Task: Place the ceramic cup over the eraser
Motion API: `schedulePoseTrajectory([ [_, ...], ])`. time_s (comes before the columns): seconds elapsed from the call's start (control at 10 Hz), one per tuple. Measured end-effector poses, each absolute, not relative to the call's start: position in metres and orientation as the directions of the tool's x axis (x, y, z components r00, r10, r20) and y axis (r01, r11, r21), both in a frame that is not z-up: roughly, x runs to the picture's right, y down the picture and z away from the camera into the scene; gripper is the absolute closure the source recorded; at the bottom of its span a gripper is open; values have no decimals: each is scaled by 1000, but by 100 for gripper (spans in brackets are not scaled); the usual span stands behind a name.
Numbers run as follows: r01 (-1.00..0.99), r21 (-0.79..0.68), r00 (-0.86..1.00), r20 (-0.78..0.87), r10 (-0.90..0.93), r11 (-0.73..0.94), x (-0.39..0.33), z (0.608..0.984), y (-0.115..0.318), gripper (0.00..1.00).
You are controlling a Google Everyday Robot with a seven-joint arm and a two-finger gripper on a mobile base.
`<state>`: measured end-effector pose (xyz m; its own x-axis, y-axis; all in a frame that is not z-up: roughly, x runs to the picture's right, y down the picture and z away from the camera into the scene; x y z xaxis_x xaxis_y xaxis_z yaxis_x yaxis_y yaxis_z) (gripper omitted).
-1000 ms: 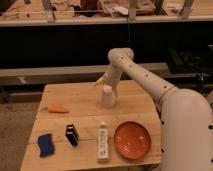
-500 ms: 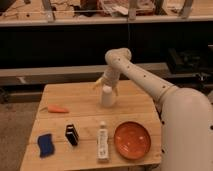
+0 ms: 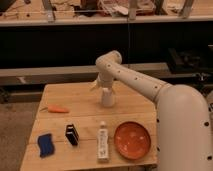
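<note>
The ceramic cup [image 3: 108,98], small and pale, stands upright on the wooden table [image 3: 85,100] near its back middle. My gripper [image 3: 104,87] comes down from the white arm right over the cup's top, open, with one finger [image 3: 94,85] sticking out to the left. I cannot tell whether it touches the cup. The eraser [image 3: 72,134], a small black block, lies toward the front left of the table, well apart from the cup and the gripper.
A blue sponge [image 3: 45,144] lies at the front left corner. An orange carrot-like piece [image 3: 57,108] is at the left edge. A white tube [image 3: 103,142] and an orange plate [image 3: 132,140] lie at the front. Dark shelving stands behind the table.
The arm's upper joint has swung slightly to the left above the cup. The cup stays where it stood.
</note>
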<state>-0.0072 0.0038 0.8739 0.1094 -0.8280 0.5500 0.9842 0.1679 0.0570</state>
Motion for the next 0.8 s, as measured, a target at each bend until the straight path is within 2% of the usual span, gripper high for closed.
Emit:
schedulePoseTrajectory([
  [0.8, 993, 65, 45, 587, -808, 102, -2, 896, -2, 20],
])
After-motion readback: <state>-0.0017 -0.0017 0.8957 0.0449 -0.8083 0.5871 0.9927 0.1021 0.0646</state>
